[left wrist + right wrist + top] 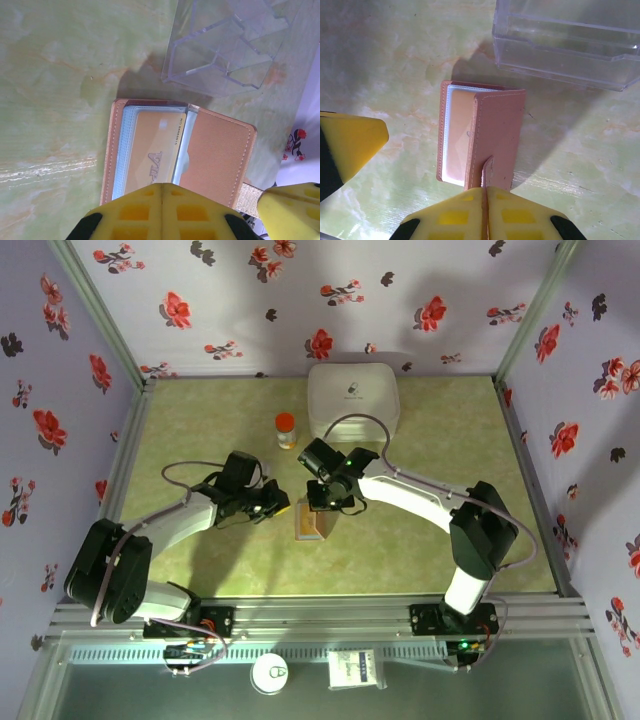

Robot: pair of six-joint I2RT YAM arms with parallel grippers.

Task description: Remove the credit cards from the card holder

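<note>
The brown card holder (216, 150) lies open on the green table, near the middle in the top view (309, 525). An orange-yellow credit card (152, 155) marked VIP sits in its clear sleeve. My right gripper (485, 189) is shut on the holder's closure strap and holds the right flap (500, 125) lifted, with the card (460, 132) showing beneath. My left gripper (161, 187) is shut, its tip just left of the holder, nothing visibly pinched. In the top view both grippers (278, 508) (322, 504) meet at the holder.
A clear plastic box (225, 45) (565, 45) stands just beyond the holder. A large white rounded case (352, 400) sits at the back. An orange-capped bottle (286, 430) stands left of it. Floral walls close in the table.
</note>
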